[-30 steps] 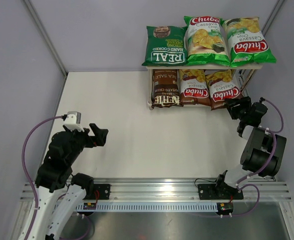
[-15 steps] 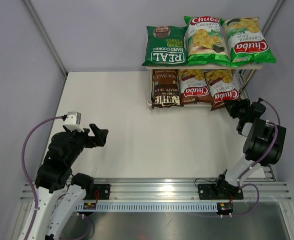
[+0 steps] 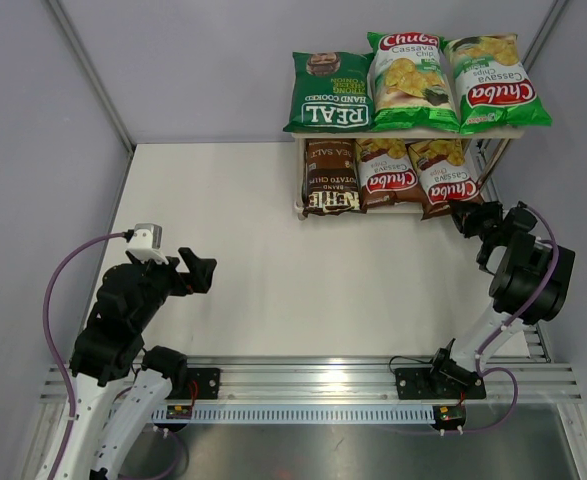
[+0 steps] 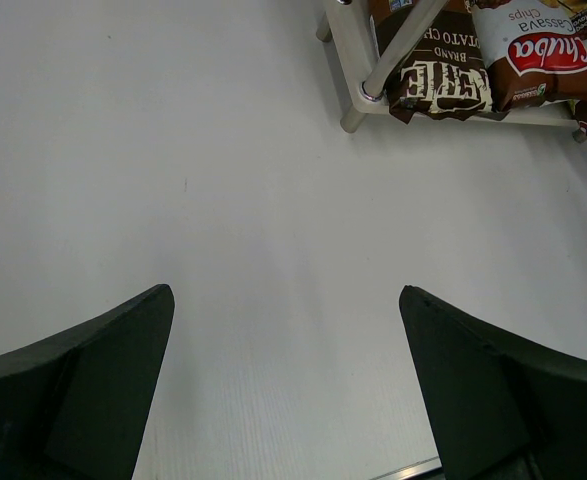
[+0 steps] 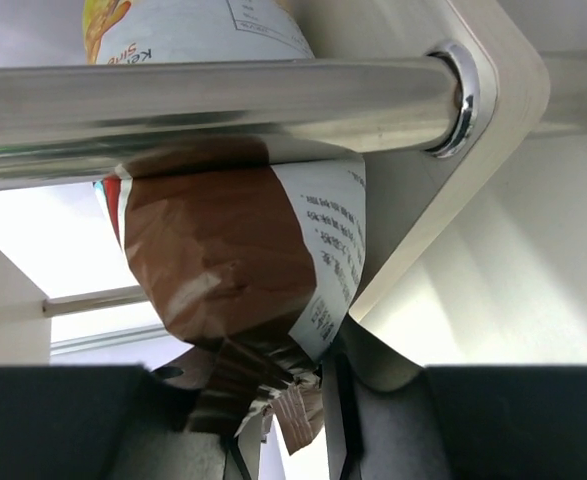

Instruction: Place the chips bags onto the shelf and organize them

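Note:
The shelf [image 3: 373, 132] stands at the table's far right with all the chips bags on it. On top lie a dark green REAL bag [image 3: 331, 95] and two light green Chuba bags [image 3: 408, 70]. Below lie a dark brown Kettle bag [image 3: 331, 178] and two brown-red Chuba bags [image 3: 385, 175]. My right gripper [image 3: 470, 215] is at the lower tier's right front corner, shut on the crimped end of the rightmost brown-red bag [image 5: 223, 260]. The left gripper [image 3: 201, 270] hovers open over bare table at the near left, nothing between its fingers [image 4: 103, 380].
A silver shelf rail [image 5: 223, 100] and the rounded board corner [image 5: 493, 120] sit just above the right gripper. A shelf leg [image 4: 398, 50] stands at the rack's left front. Grey walls enclose the table; an aluminium rail [image 3: 313, 380] runs along the near edge.
The right gripper's jaws closed onto the end of the rightmost lower bag, and that arm's elbow swung up and to the right. The left arm stayed still.

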Robot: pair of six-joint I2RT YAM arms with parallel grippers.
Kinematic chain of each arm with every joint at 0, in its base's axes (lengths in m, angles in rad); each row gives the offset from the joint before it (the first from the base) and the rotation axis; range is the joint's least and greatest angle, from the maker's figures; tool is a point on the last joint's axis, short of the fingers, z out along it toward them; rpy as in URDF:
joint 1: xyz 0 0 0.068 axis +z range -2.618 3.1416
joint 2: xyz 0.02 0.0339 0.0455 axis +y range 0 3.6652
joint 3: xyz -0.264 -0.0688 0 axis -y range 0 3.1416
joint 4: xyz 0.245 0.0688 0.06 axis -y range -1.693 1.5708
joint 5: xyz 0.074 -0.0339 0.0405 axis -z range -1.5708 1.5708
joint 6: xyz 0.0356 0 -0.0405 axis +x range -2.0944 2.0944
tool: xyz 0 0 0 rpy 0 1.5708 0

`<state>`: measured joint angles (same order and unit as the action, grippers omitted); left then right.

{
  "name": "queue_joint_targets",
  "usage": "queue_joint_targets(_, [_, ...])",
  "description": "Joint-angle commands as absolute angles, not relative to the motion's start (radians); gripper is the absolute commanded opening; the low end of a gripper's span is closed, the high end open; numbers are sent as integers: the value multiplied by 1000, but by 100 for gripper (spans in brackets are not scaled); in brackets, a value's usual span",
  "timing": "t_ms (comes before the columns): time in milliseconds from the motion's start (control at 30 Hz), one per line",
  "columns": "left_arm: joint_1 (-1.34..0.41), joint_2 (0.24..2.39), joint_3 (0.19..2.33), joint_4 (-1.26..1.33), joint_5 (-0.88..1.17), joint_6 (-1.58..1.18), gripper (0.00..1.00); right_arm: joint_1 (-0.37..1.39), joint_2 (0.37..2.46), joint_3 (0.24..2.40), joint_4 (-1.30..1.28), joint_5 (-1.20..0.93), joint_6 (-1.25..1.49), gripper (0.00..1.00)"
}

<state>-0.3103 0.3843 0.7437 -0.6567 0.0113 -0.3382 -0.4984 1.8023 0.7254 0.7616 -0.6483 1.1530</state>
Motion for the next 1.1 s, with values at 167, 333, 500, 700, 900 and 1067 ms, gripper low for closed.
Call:
queue_joint_targets(167, [-319,376,746,-618,6,-336,99,-515,1905,703,903,-715,1338,37])
queue_joint_targets(333, [-322,367,744,-620,5,-337,99,-515,1989,680,1058,-747,1449,41])
queue_joint_targets(500, [-325,367,744,-620,3,-336,99,-515,2003,653,1147,-755,1526,47])
queue_joint_targets(700, [-330,361,744,-620,5,-337,99,-515,1945,646,1161,-759,1520,68])
queue_joint_targets(900, [-334,354,744,-621,5,-339,99,-515,1829,606,1013,-712,1379,77])
queue_joint_targets(1067, [-337,354,742,-620,-20,-341,99,-515,1764,532,1046,-715,1330,80])
